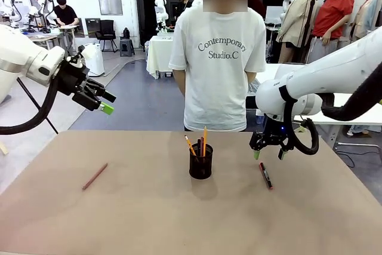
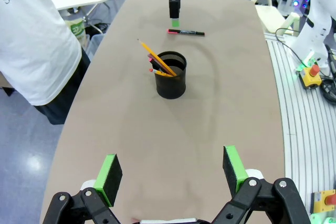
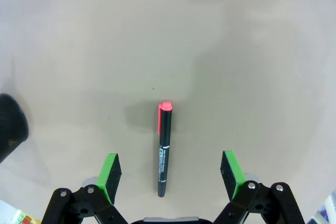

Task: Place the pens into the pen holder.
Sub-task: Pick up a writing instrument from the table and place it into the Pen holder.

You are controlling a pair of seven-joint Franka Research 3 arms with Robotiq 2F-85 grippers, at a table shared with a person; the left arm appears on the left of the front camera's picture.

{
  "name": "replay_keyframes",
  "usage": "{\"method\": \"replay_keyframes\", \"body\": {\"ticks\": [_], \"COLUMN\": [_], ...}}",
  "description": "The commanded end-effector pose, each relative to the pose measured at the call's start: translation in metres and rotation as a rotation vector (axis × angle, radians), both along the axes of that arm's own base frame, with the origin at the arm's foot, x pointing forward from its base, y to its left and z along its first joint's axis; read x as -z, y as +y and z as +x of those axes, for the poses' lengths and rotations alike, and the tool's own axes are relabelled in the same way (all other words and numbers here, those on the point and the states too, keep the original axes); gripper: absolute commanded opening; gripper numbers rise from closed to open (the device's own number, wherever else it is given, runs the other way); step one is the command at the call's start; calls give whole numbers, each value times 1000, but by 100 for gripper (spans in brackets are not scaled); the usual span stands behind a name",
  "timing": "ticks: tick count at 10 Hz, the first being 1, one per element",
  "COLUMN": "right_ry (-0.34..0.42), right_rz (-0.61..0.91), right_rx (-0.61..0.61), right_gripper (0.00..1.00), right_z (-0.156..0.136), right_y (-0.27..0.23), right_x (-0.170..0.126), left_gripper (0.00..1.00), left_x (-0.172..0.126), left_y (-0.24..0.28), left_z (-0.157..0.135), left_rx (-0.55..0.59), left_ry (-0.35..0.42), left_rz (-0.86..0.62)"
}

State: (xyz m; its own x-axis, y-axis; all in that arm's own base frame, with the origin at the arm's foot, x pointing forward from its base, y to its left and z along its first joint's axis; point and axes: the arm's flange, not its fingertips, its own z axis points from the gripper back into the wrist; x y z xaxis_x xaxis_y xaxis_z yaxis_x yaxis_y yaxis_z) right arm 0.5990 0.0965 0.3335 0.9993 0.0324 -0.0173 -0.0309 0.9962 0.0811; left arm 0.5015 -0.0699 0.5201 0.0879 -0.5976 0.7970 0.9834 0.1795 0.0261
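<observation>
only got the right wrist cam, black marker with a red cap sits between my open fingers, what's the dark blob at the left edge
observer: That is the small black wire-mesh pen holder, standing near the middle of the table.
operator: anything in it yet
observer: Yes, yellow-orange pencils lean inside it.
operator: any pens lying elsewhere
observer: One dull reddish-brown pencil lies flat toward the robot's left side.

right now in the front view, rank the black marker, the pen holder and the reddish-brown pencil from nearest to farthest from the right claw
1. black marker: lying on the table just under the open right claw.
2. pen holder: mid-table, toward the robot's left of that claw.
3. reddish-brown pencil: flat on the table, far over on the robot's left side.
</observation>
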Motion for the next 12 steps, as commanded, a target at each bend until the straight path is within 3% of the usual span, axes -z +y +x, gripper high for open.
{"method": "replay_keyframes", "body": {"ticks": [1, 6, 7, 11, 12], "right_ry": [43, 60, 40, 65, 66], "right_rz": [-54, -74, -76, -107, -105], "right_rx": [23, 23, -57, -52, -51], "right_gripper": [100, 100, 95, 15, 0], "right_z": [9, 5, 5, 6, 5], "right_y": [5, 9, 7, 11, 12], "right_x": [7, 26, 28, 31, 33], "left_gripper": [100, 100, 100, 100, 100], "left_x": [0, 0, 0, 0, 0], "left_y": [1, 1, 1, 1, 1], "left_z": [-1, -1, -1, -1, -1], "left_rx": [7, 7, 7, 7, 7], "left_ry": [2, 2, 2, 2, 2], "left_rz": [11, 11, 11, 11, 11]}}
